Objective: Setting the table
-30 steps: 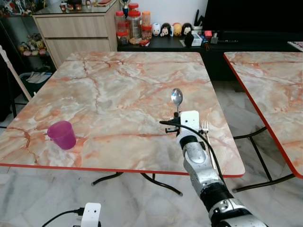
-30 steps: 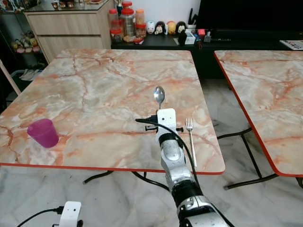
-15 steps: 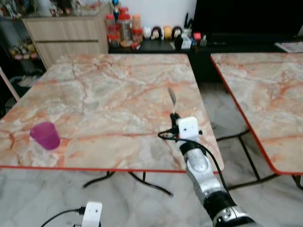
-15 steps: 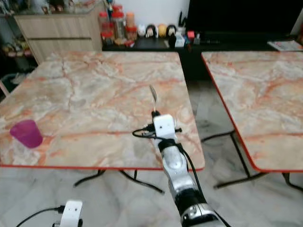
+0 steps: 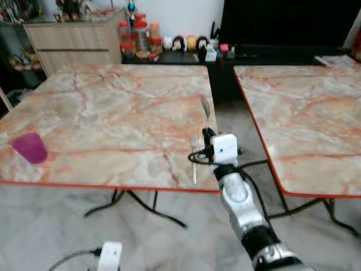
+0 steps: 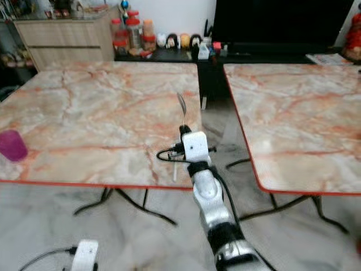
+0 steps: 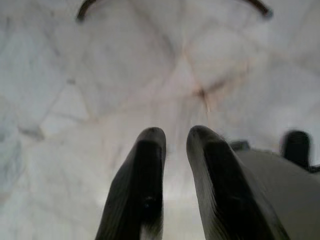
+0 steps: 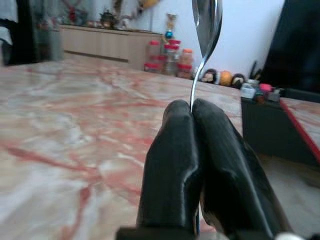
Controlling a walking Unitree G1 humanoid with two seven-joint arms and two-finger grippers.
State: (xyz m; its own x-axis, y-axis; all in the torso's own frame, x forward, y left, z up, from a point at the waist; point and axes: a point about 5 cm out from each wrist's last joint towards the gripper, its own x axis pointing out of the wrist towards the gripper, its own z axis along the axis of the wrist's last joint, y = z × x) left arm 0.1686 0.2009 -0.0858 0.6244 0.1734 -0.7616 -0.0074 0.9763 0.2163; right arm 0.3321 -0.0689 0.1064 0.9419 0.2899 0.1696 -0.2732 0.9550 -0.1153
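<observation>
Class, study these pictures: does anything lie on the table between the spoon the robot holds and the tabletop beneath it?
Yes: a fork lies on the table near its front right corner, just left of the right hand, which is shut on the spoon. The marble around the fork looks bare; the purple cup stands far left.

Marble table (image 5: 113, 107) with fork (image 5: 194, 164), cup (image 5: 30, 148)

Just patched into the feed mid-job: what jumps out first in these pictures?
The right hand is what grabs the eye: raised over the near right corner of the left marble table, fingers shut on a spoon that stands upright, bowl up. Just to its left a fork lies flat near the table's front edge. Far off at the table's left end stands a purple cup.
</observation>
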